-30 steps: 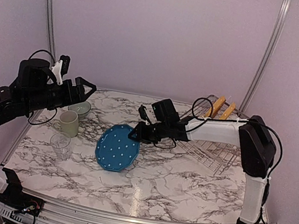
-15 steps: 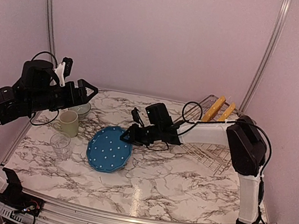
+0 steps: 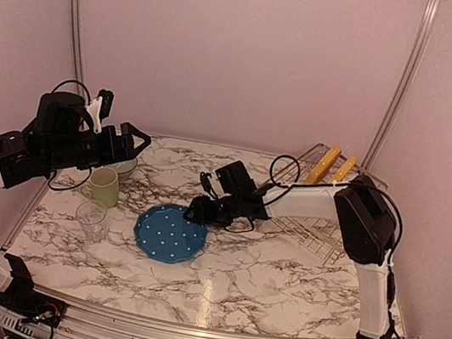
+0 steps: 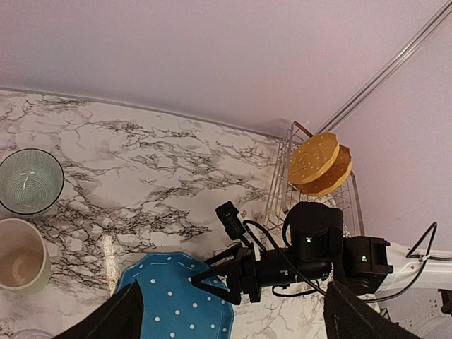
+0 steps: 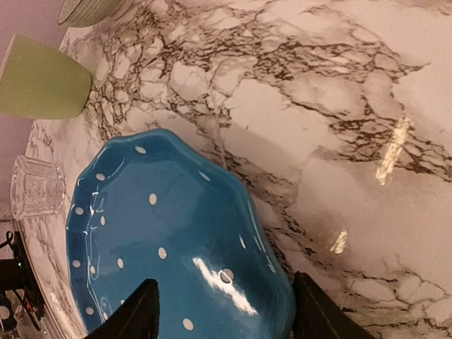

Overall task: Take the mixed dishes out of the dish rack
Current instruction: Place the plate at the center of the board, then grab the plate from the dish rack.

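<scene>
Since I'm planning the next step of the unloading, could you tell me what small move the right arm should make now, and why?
Probably draw the right gripper straight back off the rim of the blue plate. The plate seems to lie flat on the marble table, the jaws stand open around its edge, and two yellow plates stand in the dish rack.

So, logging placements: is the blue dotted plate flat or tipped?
Flat: the blue dotted plate lies face up on marble table; right gripper open.

White arm links (image 3: 316, 198), black joint housings (image 3: 366, 219), looping black cables (image 3: 276, 169)
</scene>
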Robot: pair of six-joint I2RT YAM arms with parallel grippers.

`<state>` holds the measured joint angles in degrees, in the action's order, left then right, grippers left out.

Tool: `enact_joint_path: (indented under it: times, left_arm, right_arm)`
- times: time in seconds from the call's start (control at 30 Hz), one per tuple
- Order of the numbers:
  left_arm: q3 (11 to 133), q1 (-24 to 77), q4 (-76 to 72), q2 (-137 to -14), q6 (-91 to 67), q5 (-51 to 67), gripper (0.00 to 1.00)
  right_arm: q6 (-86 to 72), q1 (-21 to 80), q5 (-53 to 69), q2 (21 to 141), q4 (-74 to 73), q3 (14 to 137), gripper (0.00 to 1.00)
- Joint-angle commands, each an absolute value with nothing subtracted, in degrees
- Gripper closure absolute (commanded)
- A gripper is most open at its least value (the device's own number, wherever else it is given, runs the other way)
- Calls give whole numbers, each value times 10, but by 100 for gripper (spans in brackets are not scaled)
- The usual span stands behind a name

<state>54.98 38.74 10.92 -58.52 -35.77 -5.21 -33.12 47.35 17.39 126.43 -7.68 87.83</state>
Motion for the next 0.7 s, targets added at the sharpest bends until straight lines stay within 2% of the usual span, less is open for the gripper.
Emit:
enact_joint_path:
  times: [0.0,0.13,0.33,0.67]
  left_arm:
    - [556,388,105,-601,-353,-42,9]
    - [555,388,102,-606,-353,-41,9]
    - [556,388,102,-603,-350,-46,9]
    - [549,388,101,-604,-348,-52,9]
  right_arm:
    - [-298,477,135,1239,-110,921,30]
    - [-264,477,91,1206,-154,927,20]
    - [-192,478,8,1109,-198,912,15]
    - [-132,466,-281,900,-173,811,8]
